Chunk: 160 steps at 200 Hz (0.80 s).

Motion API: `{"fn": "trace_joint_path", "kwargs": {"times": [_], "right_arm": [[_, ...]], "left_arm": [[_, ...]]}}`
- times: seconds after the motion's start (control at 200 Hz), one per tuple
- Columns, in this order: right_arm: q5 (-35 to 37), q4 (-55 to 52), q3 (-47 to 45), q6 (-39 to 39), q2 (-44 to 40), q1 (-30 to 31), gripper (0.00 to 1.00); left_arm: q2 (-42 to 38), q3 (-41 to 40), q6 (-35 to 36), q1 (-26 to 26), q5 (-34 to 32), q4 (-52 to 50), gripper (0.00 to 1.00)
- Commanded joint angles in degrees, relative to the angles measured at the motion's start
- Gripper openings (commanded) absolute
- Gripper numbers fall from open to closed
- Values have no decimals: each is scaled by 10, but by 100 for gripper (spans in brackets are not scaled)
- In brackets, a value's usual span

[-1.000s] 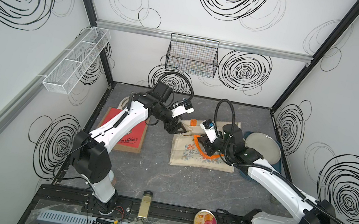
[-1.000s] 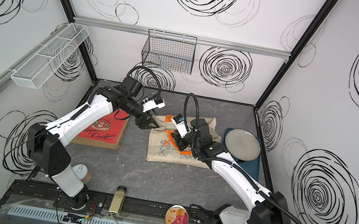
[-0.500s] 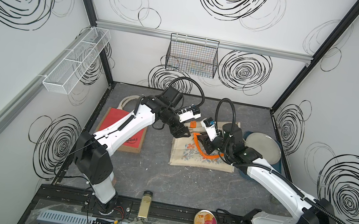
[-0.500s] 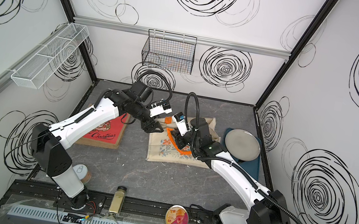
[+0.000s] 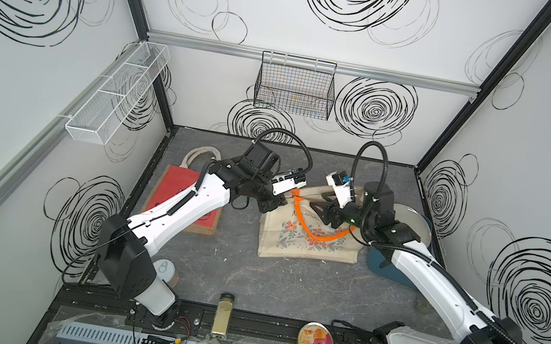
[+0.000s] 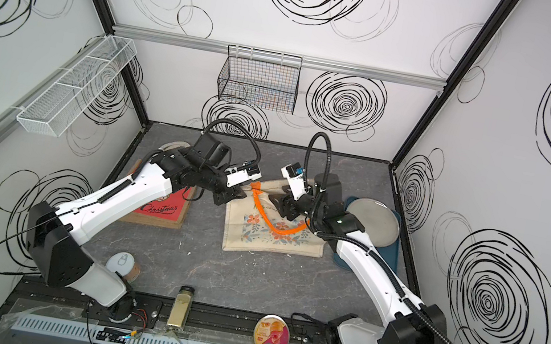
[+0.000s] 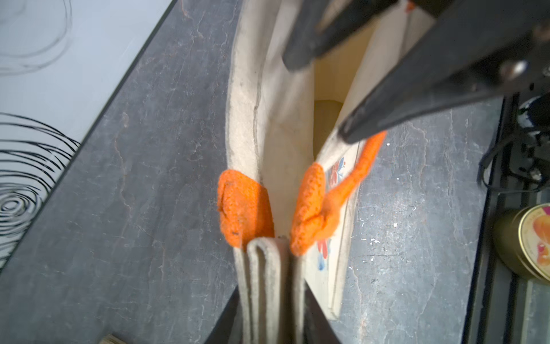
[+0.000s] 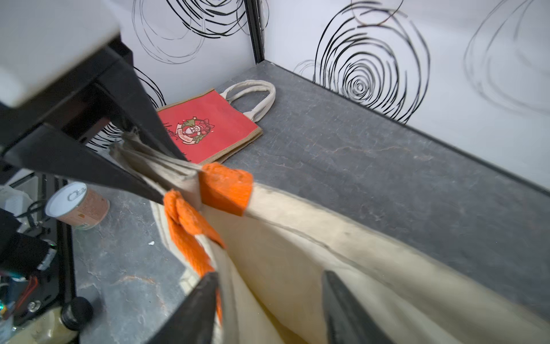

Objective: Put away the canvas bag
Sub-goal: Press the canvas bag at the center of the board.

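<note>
Our left gripper (image 8: 174, 178) clamps the bunched rim of the canvas bag (image 5: 307, 242), likely for lifting; right gripper (image 8: 269, 275) gapes.

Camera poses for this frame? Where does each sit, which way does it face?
Top views: high at the front, facing down and back; left arm and right arm whole, canvas bag between them.
Left wrist: looks past the left gripper, shut on the bag's side fold, into its mouth.
Right wrist: looks past the open right gripper, across the bag toward the red bag.
Shared: both wrist views show the orange handle and the opposite gripper.
</note>
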Motion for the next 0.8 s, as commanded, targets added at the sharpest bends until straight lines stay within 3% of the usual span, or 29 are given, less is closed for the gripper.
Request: {"fn": "trace_joint_path", "kwargs": {"times": [0.0,0.1,0.245,0.435,0.62,0.796], "right_arm": [[-66,-21,36,-23,-26,-6,80],[-73,-60,67,-74,-7,-5,87],[-102,-136,118,-176,26,-4,89],[-144,-221,187,-270,80,3,90],[-84,-304,264,-323,158,47,94],[-81,-319,299,-338,207,70,92]], "left_arm": [[-26,-13,31,6,23,31,0],[-23,-8,39,5,31,13,0],[-50,-40,49,4,25,42,0],[-74,-82,62,19,80,76,0],[-81,-94,66,27,101,85,0],[-103,-112,51,37,130,112,0]]}}
